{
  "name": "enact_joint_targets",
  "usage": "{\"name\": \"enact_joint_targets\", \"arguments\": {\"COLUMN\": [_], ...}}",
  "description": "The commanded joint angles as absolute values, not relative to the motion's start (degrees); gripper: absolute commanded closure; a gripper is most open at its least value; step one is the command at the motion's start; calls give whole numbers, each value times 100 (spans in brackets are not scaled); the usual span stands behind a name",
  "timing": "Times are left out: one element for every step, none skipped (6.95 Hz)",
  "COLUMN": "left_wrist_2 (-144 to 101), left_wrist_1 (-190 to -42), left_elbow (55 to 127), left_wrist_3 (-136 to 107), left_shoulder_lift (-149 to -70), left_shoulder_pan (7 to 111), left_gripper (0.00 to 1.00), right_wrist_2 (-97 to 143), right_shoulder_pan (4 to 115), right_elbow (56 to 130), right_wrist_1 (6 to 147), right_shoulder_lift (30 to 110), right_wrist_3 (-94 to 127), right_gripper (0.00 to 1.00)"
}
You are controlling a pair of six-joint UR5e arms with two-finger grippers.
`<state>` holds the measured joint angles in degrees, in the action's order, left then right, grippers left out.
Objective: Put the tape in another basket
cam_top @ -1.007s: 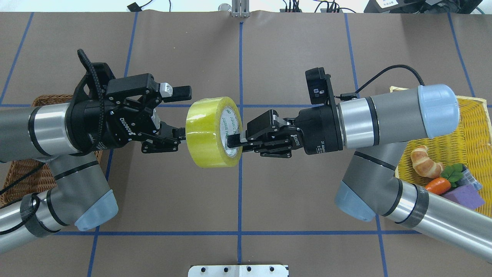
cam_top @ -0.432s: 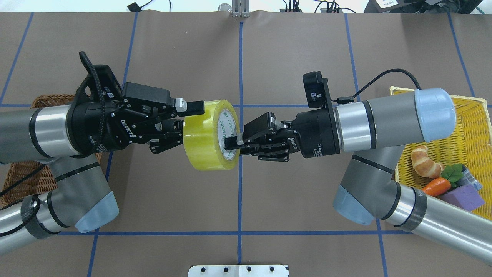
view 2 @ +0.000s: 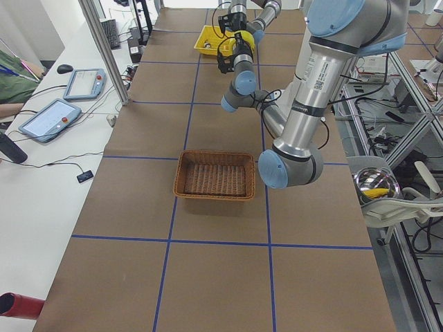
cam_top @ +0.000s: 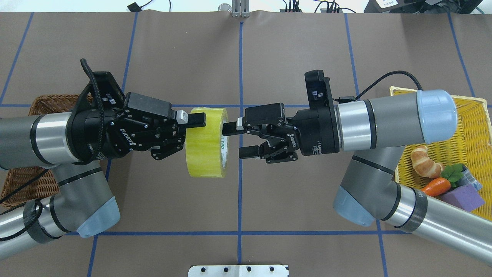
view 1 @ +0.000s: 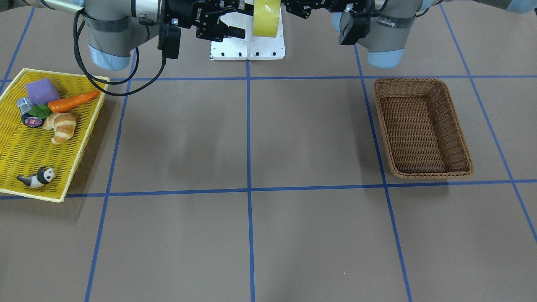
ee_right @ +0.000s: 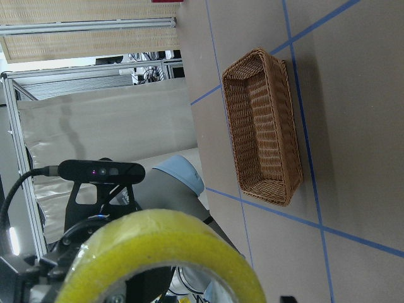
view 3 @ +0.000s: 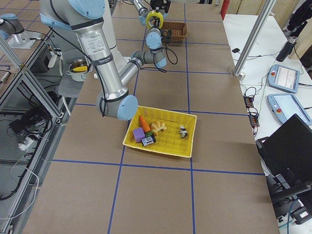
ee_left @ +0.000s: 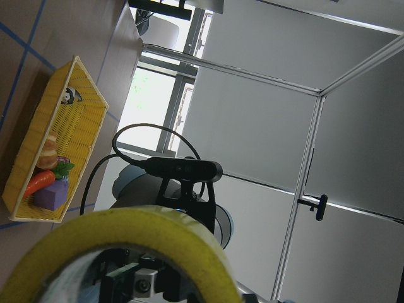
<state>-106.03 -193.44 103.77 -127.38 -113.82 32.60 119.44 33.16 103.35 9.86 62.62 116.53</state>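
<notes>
The yellow tape roll [cam_top: 205, 144] hangs on edge in the air above the table's middle, between my two grippers. My left gripper [cam_top: 192, 130] is shut on the roll's wall, with one finger [cam_top: 196, 119] on the outside and the other hidden by the roll. My right gripper [cam_top: 233, 141] is open just right of the roll, its upper finger close to the whitish core. The tape fills the bottom of the left wrist view [ee_left: 126, 233] and the right wrist view [ee_right: 164, 243]. The brown wicker basket [view 1: 421, 126] stands empty; in the overhead view the basket [cam_top: 46, 104] is partly under my left arm.
A flat yellow mesh tray [view 1: 25, 142] on the robot's right holds a croissant [view 1: 62, 126], a carrot [view 1: 73, 101], a purple block [view 1: 42, 91], a small dark roll and a panda figure [view 1: 38, 176]. A white mounting plate [cam_top: 238, 270] lies at the robot's base.
My left gripper has closed onto the tape's wall. My right gripper, which held the roll by its core, has opened and let go. The roll has shifted slightly left.
</notes>
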Motion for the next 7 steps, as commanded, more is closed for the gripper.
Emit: {"name": "enact_joint_targets", "arguments": {"left_wrist_2": [-10635, -10635, -10626, -10878, -11612, -12254, -12861], "left_wrist_1": [-19371, -19328, -19266, -18657, -17484, -16176, -15415], "left_elbow": [10397, 10389, 10328, 10345, 10362, 10388, 10380], "left_wrist_3": [-12727, -12709, -12518, -11863, -11134, -10274, -9256], "left_shoulder_lift": [-11321, -11312, -11259, -10989, -10952, -10768, -10506], "left_shoulder_pan": [3261, 3304, 3505, 3881, 4476, 5161, 5629], "left_gripper": [100, 100, 100, 100, 100, 100, 100], "right_wrist_2": [12066, 12294, 12505, 12742, 12909, 13120, 13287], "right_shoulder_pan": [3331, 3435, 3837, 4276, 4689, 5207, 5656], "right_elbow": [10336, 10327, 10310, 10136, 9777, 9347, 9186], "right_wrist_1": [1010, 1011, 1054, 1107, 1107, 1273, 1823], "right_shoulder_lift": [6389, 6625, 6766, 6872, 6908, 6899, 6899], "right_wrist_3": [11489, 11157, 10596, 10217, 9752, 9530, 8918], "right_gripper": [0, 0, 0, 0, 0, 0, 0]}}
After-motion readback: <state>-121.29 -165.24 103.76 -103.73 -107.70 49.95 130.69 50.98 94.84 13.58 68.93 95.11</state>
